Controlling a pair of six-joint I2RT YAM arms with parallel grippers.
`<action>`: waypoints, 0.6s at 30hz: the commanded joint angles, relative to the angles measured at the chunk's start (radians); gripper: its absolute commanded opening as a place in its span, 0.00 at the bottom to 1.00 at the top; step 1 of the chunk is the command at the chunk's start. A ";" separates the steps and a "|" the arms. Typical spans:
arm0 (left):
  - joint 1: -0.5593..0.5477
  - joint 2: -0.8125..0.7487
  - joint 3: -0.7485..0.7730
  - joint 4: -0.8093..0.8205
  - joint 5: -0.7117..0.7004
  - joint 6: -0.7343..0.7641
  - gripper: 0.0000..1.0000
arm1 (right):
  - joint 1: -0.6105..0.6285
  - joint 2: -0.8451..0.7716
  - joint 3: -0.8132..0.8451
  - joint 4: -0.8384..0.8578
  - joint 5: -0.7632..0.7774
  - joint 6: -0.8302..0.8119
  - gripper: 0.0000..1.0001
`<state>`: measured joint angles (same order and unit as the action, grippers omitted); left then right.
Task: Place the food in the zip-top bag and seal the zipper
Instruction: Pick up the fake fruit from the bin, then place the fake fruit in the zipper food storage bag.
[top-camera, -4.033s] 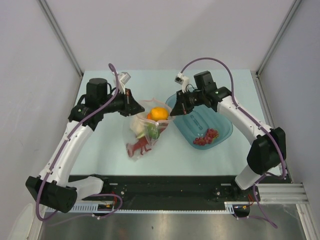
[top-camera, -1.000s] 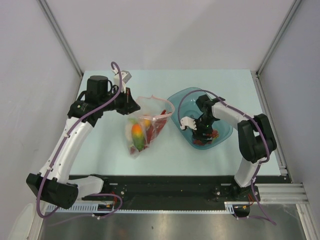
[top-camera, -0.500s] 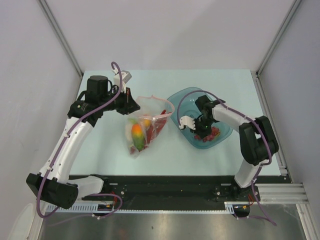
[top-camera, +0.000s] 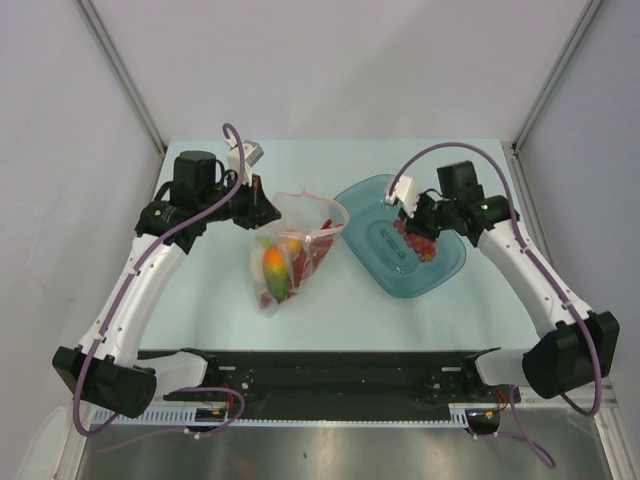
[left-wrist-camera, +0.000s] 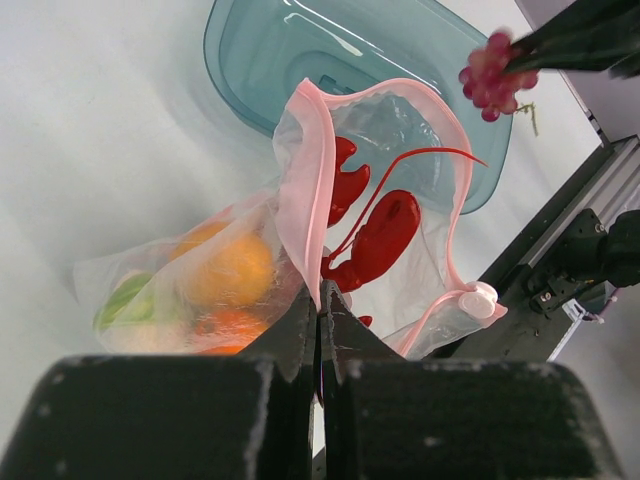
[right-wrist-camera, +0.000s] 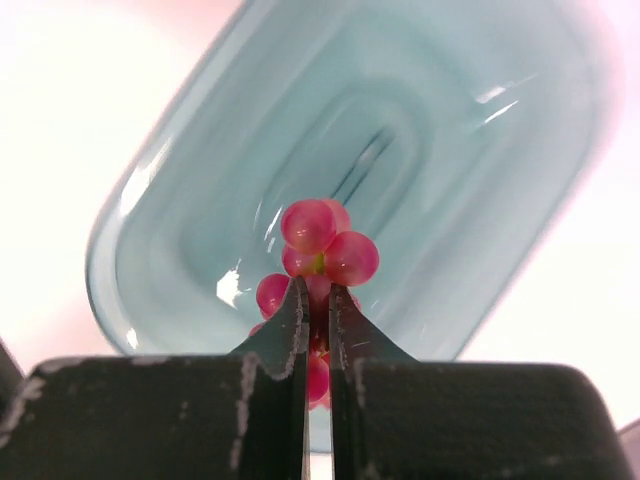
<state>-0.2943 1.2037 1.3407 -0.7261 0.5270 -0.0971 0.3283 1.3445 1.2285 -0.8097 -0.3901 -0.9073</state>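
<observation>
The left gripper (left-wrist-camera: 320, 300) has its fingers pressed together on the pink rim of the zip-top bag (top-camera: 292, 255), holding that edge up so the mouth gapes in a wide loop. The bag lies a little left of the centre of the worktop (top-camera: 330, 320), with its closed bottom pointing toward the near edge. The zipper (left-wrist-camera: 297, 170) runs unsealed around the open mouth, and its white slider (left-wrist-camera: 478, 299) sits at one end of the strip. Inside the bag are the red lobster (left-wrist-camera: 385, 230), an orange round fruit (left-wrist-camera: 235, 270) and the green-orange piece (top-camera: 272, 268) (whatever else is in there blurs behind the dotted plastic).

The right gripper (right-wrist-camera: 318, 300) is closed on the dark red clump (right-wrist-camera: 322, 245) — pinched from above, with the berries hanging below the fingertips. It holds the clump over the translucent blue bowl (top-camera: 395, 275), which sits right of centre toward the far edge, just beside the bag's mouth.
</observation>
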 joint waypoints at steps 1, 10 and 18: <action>0.003 -0.029 0.012 0.037 0.021 0.005 0.00 | 0.009 -0.093 0.140 0.262 -0.079 0.321 0.00; 0.003 -0.035 0.026 0.028 0.019 -0.009 0.00 | 0.120 0.036 0.546 0.494 -0.156 0.809 0.00; 0.003 -0.050 0.025 0.031 0.031 -0.039 0.00 | 0.288 0.146 0.594 0.553 -0.236 0.861 0.00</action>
<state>-0.2943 1.1915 1.3407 -0.7258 0.5316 -0.1135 0.5278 1.4395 1.8278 -0.2943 -0.5659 -0.1081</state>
